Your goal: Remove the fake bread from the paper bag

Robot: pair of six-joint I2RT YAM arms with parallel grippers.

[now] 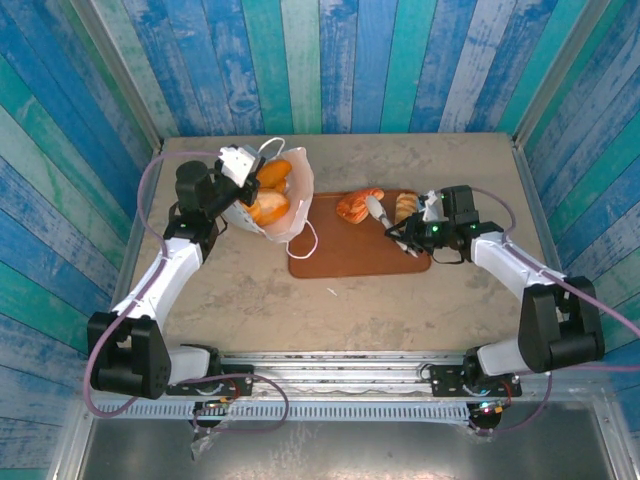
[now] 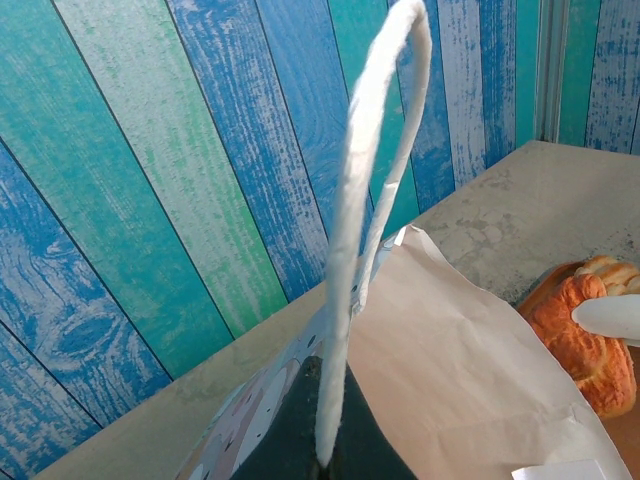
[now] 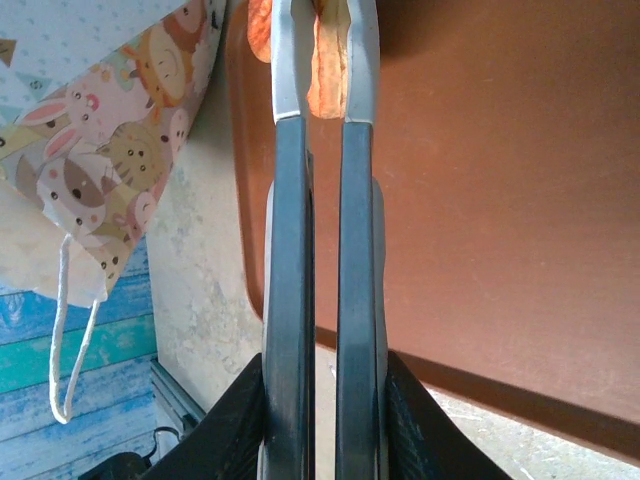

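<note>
The jaws of the left gripper (image 1: pixel 248 172) are pinching the handle (image 2: pixel 370 200) of the paper bag (image 1: pixel 288 222) to steady it, while the near-closed jaws of the right gripper (image 3: pixel 325 60) are hanging beside fake bread (image 1: pixel 357 205) on the tray (image 1: pixel 345 258), grip uncertain.

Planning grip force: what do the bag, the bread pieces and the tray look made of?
The paper bag: thin matte paper, visibly creased. The fake bread: probably plastic, with glossy highlights. The tray: smooth, reddish-brown, plastic or leatherette; cannot tell which.

White paper bag with pastel print (image 1: pixel 298 200): one
White cord loop handles (image 1: pixel 312 240): two
Glossy golden-brown fake bread (image 1: pixel 270 208): four visible, two bagged, two on the tray
Flat reddish-brown tray (image 1: pixel 350 255): one
</note>
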